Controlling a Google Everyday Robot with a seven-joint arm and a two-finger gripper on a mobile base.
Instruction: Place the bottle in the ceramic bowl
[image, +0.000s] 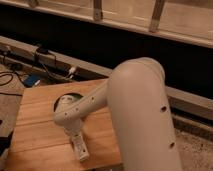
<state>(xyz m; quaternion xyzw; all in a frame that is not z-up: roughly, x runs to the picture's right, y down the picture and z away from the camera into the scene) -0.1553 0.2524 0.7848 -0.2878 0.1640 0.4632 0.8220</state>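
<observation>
Step in hand: grasp. Gripper (78, 145) low over wooden table (37, 131), jaws closed, apparently on bottle (82, 151). Next: lift clear, carry back to ceramic bowl (60, 101), release.

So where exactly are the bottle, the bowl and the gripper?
bottle (82, 151), camera view, its pale body.
bowl (62, 100), camera view, dark edge peeking beside the arm.
gripper (76, 140), camera view, its tip, closed on the bottle.
</observation>
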